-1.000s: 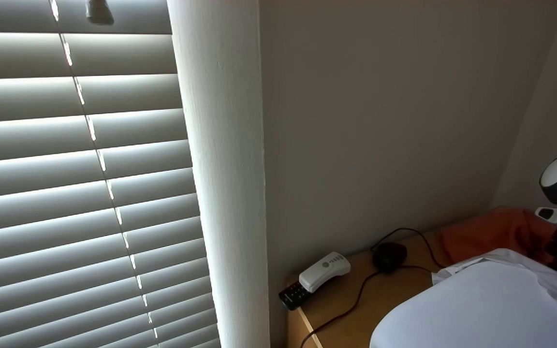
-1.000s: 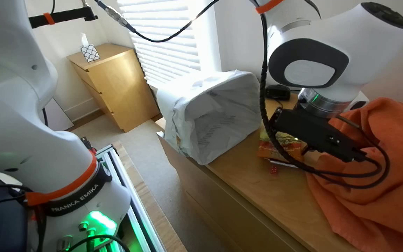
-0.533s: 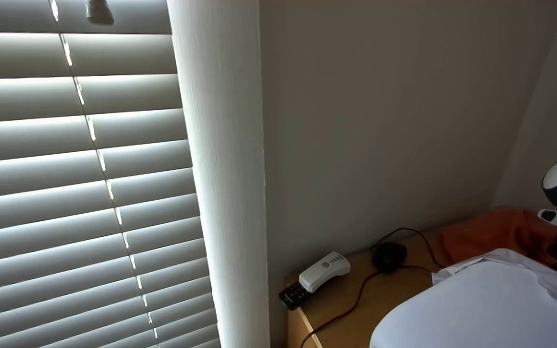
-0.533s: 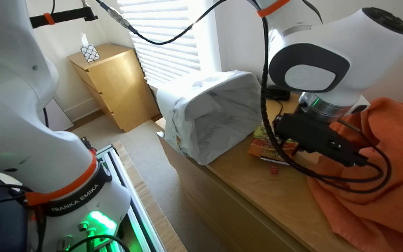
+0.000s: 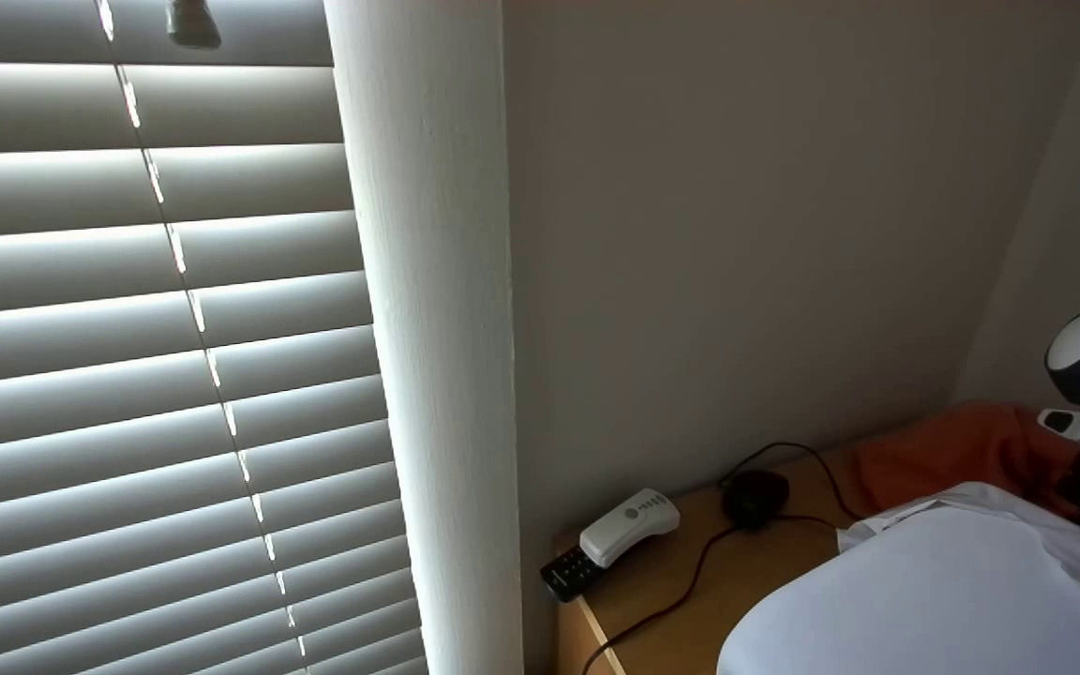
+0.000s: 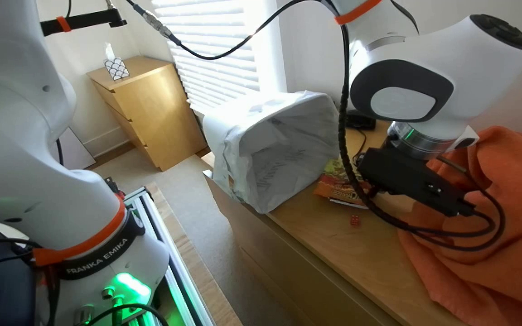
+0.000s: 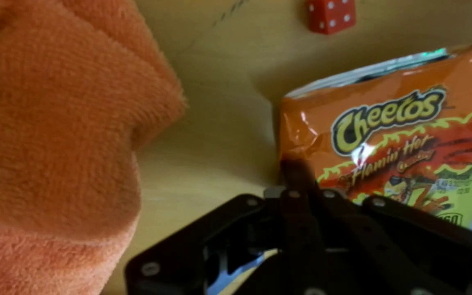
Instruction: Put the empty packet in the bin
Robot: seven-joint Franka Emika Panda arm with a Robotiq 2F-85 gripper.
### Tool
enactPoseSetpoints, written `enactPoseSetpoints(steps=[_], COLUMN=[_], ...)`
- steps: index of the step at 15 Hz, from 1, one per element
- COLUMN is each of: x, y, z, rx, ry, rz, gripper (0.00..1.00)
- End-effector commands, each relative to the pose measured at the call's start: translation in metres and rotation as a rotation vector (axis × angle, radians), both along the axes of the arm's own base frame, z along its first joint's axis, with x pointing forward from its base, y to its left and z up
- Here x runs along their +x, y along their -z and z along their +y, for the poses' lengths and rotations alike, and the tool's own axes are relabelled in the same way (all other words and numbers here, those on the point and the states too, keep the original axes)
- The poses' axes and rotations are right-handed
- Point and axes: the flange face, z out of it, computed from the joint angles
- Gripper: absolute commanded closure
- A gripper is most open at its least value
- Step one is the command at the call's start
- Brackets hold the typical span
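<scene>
1. Gripper (image 7: 297, 175): fingers drawn tight together, no gap visible in wrist view. Blurred tips sit over one side edge of the packet (image 7: 387, 123); can't tell if film is pinched btw. them or merely pressed.
2. Packet: orange-red Cheetos bag, print side up, more or less flat on the wooden surface (image 6: 347, 246), just beside the bin's mouth, not in it yet. Can't tell if packet & bin touch. Thin look fits "empty".
3. Bin (image 5: 924, 600): white, in both exterior views; tipped on its side on same surface, mouth facing sideways. Prob. laid so b/c a low reach or push can then get in w/o a high lift.
4. Liner (image 6: 283, 149): thin whitish plastic, folded over the rim, prob. to hold it in place & keep the mouth clear. Loose film could snag.
5. Why work at the edge: prob. b/c a flat bag offers little else to grab; narrow tips suit a thin pinch or a nudge.
6. Nearby: red die (image 7: 331, 16) near packet, apart from it; orange towel (image 6: 492, 271) heaped on gripper's other side. Prob. just clutter.
7. Status, my guess: approx. midway. Next: confirm hold, then carry or slide packet in. Risk: slick film slips, or bag jams vs. the rim.
</scene>
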Motion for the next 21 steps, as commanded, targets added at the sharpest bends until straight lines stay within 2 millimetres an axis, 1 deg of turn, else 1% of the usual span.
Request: enactPoseSetpoints(steps=[1,2,7,8,10,11,12,13,14,15,16,17,18,19,20,21], x=[0.004,0.005,0.01,0.01,0.009,0.008,0.007,0.005,0.004,0.005,0.005,0.005,0.005,0.005,0.004,0.004], y=[0.0,-0.002,-0.007,-0.006,-0.002,0.001,0.004,0.007,0.009,0.01,0.01,0.01,0.009,0.009,0.009,0.009], z=[0.001,0.001,-0.001,-0.001,0.003,0.005,0.009,0.014,0.018,0.02,0.02,0.019,0.018,0.017,0.017,0.017], rx=[0.005,0.002,0.004,0.007,0.025,0.035,0.045,0.053,0.067,0.071,0.073,0.07,0.071,0.071,0.074,0.078], ry=[0.017,0.014,0.012,0.009,0.002,-0.004,-0.013,-0.025,-0.031,-0.035,-0.037,-0.036,-0.037,-0.036,-0.036,-0.037], rz=[-0.004,-0.009,-0.025,-0.021,-0.005,0.006,0.021,0.032,0.044,0.048,0.05,0.05,0.052,0.054,0.057,0.061], gripper=[0.74,0.73,0.37,0.29,0.15,0.06,0.01,0.0,0.0,0.06,0.25,0.27,0.34,0.44,0.51,0.61])
